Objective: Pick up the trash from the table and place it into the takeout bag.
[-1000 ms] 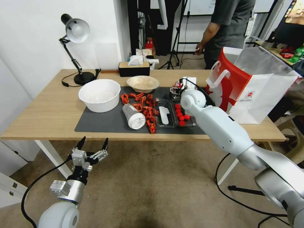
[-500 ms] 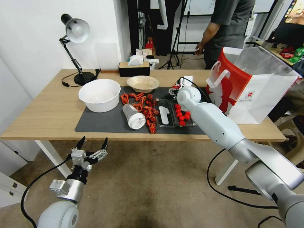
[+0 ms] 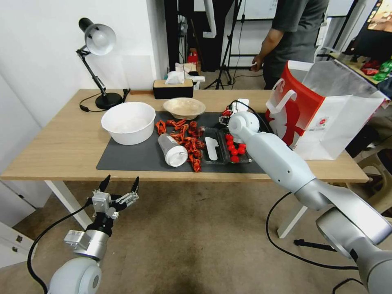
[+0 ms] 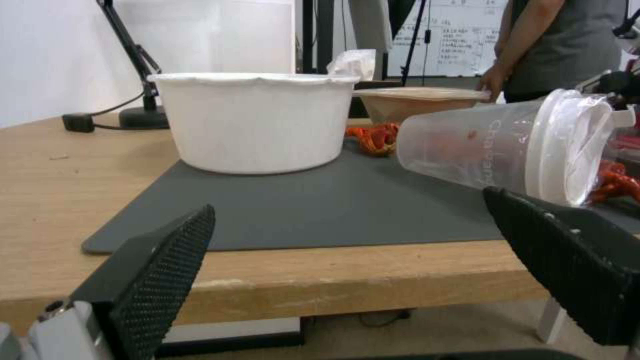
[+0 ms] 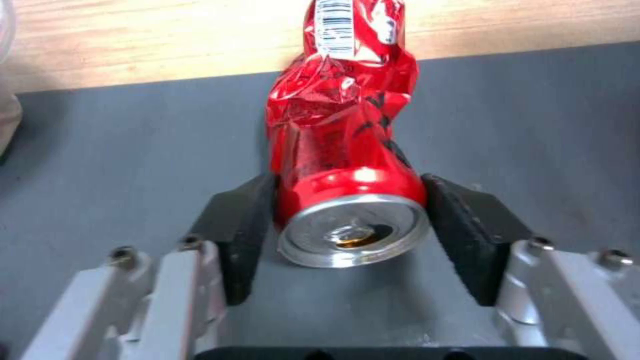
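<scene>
Two spread fingers keep our left gripper idle in front of the light-wood table, while farther in our right gripper, having reached leftward, now pinches the crushed red soda can on the dark grey mat, ready for lifting toward the red-and-white paper takeout bag.

White wall on left, brown carpet floor below. Black desk lamp with grey shade at far left corner of tabletop, cord trailing. Black tissue box at far edge. Dark doorway behind, tripod legs, whiteboard. Black cable on floor at right
</scene>
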### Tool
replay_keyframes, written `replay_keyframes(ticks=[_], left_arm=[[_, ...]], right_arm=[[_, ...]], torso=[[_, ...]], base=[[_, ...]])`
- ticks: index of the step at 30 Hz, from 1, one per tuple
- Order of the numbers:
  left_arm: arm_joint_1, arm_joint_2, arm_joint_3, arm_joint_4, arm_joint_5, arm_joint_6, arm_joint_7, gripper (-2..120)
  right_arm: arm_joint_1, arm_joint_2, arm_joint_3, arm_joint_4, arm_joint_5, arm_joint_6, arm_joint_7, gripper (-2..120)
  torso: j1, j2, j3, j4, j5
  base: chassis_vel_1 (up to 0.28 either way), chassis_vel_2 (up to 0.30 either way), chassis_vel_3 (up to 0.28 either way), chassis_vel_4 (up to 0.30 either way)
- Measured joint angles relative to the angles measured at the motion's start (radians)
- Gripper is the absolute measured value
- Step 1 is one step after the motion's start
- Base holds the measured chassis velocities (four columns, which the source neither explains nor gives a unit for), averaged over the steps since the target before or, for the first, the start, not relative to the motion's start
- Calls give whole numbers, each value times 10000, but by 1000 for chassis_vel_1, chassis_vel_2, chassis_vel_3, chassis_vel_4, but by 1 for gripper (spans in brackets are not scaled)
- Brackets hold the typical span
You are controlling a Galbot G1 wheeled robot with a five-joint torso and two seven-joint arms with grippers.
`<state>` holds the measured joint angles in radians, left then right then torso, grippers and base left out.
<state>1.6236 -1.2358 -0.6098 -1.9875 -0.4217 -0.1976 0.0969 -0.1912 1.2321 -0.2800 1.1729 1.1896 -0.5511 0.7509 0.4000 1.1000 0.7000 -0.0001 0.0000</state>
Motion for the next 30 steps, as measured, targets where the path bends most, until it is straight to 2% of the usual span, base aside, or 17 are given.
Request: replay_keyframes(ticks=[2, 9, 15, 18, 19, 22, 23, 26, 30], left_arm=[[-12, 3, 11, -3, 5, 3, -20, 100], [53, 28, -13, -122, 1, 8, -94, 100], [113, 49, -93, -200, -35, -5, -122, 100], [131, 30, -104, -223, -38, -26, -127, 100], [131, 30, -104, -223, -38, -26, -127, 100], [120, -4, -88, -221, -28, -84, -152, 100], [120, -4, -88, -221, -28, -84, -152, 100], [120, -38, -73, -215, 0, -158, -180, 100], [150, -62, -70, -242, 14, -162, -186, 100]], right_arm=[[-5, -94, -76, 161, 149, -19, 82, 50], [219, -327, -213, 477, 321, -51, 150, 50], [313, -847, -263, 1477, -21, 212, -186, 50], [151, -1461, -176, 2685, -234, 271, -351, 50], [151, -1461, -176, 2685, -234, 271, -351, 50], [-204, -2248, 3, 4233, -1017, 528, -510, 50], [-204, -2248, 3, 4233, -1017, 528, -510, 50], [-684, -3221, 486, 5793, -1597, 905, -498, 50], [-1165, -3786, 1048, 6575, -1853, 974, -343, 50]], torso=[[-1, 0, 0, 0, 0], [0, 0, 1, 1, 0], [0, 0, 1, 2, 0], [0, 0, 0, 0, 0], [0, 0, 0, 0, 0], [0, 0, 0, 1, -1], [0, 0, 0, 1, -1], [-2, 1, -1, 1, 0], [-2, 0, -1, -1, 5]], base=[[0, 0, 0, 0], [0, 0, 0, 0], [0, 0, 0, 0], [0, 0, 0, 0], [0, 0, 0, 0], [0, 0, 0, 0], [0, 0, 0, 0], [0, 0, 0, 0], [0, 0, 0, 0]])
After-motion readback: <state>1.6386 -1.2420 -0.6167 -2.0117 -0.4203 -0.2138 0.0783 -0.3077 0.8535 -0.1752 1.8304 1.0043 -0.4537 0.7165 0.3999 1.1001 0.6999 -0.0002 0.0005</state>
